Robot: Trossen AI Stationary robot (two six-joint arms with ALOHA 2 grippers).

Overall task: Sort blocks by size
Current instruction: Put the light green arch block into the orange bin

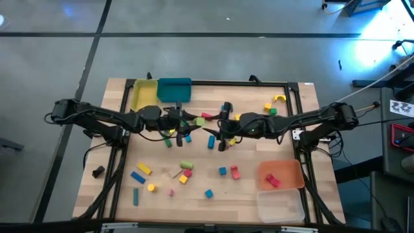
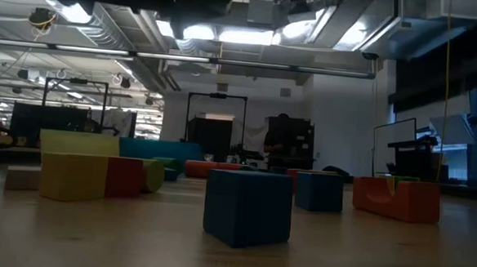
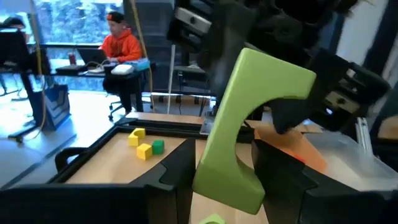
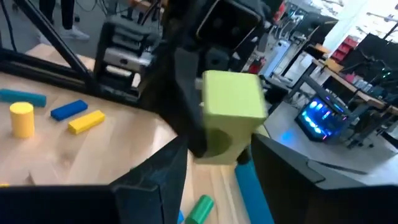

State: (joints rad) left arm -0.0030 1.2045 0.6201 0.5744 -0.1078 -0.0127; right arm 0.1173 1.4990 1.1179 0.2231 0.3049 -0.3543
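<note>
A light-green arch block (image 3: 249,124) is held up above the middle of the table, between both grippers; it also shows in the right wrist view (image 4: 231,102). My left gripper (image 1: 191,121) reaches in from the left and is shut on it. My right gripper (image 1: 212,133) reaches in from the right and nears the same block. Several loose blocks lie on the table, among them a blue bar (image 1: 138,176), a green cylinder (image 1: 186,165), a red block (image 1: 235,172) and a blue cube (image 2: 247,207). The low view shows only my left gripper, at its top edge. My left gripper pinches one leg end of the green arch (image 3: 225,180) between its two fingers (image 3: 177,177). The arch stands up out of the fingers, tilted, clear of the table. My right gripper is open just short of the arch's other end (image 4: 219,148), coming level from the table's right side; the block is clear of the table.
A yellow tray (image 1: 143,94) and a teal tray (image 1: 173,90) stand at the far left. An orange tray (image 1: 282,173) holding red blocks and a clear tray (image 1: 282,204) stand at the near right. A yellow arch (image 1: 278,98) lies far right. A person sits beyond the table.
</note>
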